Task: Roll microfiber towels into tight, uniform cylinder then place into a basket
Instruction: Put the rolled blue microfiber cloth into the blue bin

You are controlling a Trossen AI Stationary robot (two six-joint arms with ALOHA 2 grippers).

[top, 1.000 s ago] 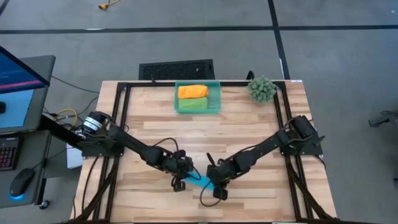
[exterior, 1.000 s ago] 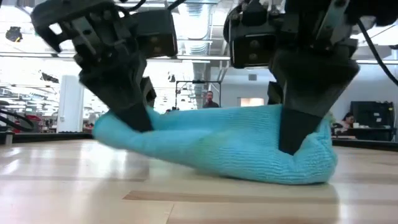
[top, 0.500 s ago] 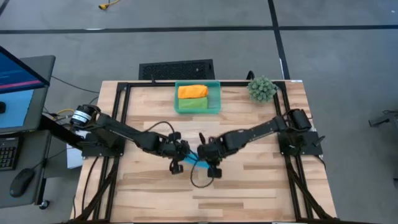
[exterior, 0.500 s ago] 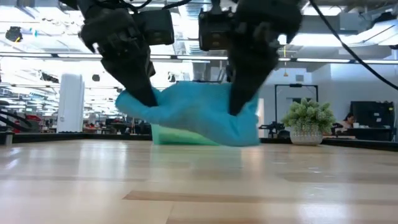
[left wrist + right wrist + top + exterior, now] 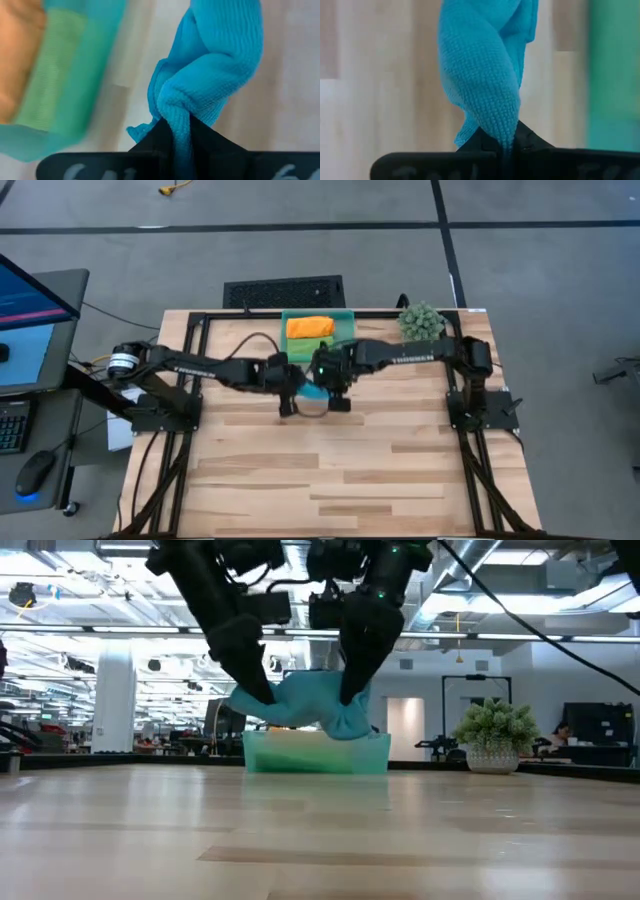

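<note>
The rolled blue towel (image 5: 314, 392) was held aloft, one end pinched in the left claw (image 5: 291, 391), the other in the right claw (image 5: 335, 388). The basket (image 5: 346, 340) lay just beyond, apparently parallel.

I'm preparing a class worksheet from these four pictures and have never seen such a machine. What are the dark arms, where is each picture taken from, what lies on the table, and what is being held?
These are two robot arms at a wooden table, each ending in a two-finger gripper. One picture looks straight down from above, one looks level across the tabletop, and two come from cameras on the arms' wrists. The left gripper and right gripper are each shut on one end of a rolled blue towel, carrying it in the air just in front of the teal basket. In the basket lie an orange towel and a green towel. A spiky green plant ball sits at the table's far right corner.
</note>
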